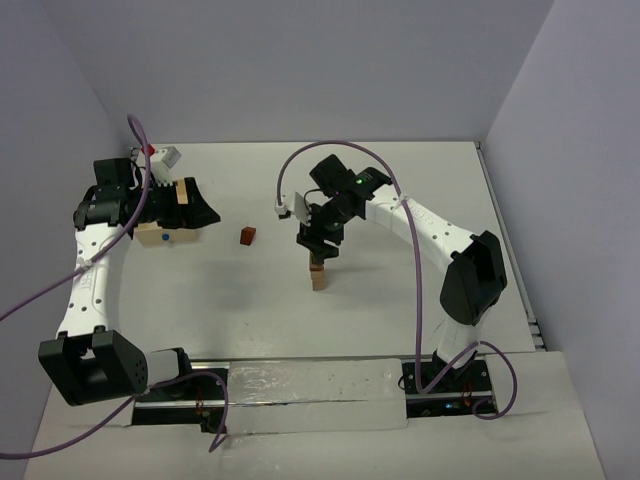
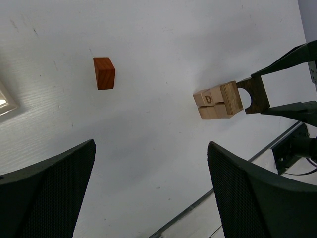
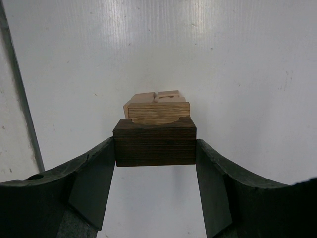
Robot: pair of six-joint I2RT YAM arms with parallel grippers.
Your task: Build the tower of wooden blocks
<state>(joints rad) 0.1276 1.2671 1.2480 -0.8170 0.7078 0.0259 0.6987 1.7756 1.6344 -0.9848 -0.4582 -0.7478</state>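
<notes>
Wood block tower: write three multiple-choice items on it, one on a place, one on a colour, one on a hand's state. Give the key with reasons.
1. The orange-brown cube lies:
A) in the right hand
B) atop the pale stack
C) alone on the table, apart from the stack

2. The arch piece in the right hand is:
A) dark brown
B) pale tan
C) blue

3. The left hand is:
A) shut on the cube
B) open and empty
C) shut on the arch piece

Key:
1 C: the left wrist view shows bare table all round the cube.
2 A: the right wrist view shows dark wood clamped between the fingers.
3 B: its fingers stand wide apart with nothing between them.
</notes>
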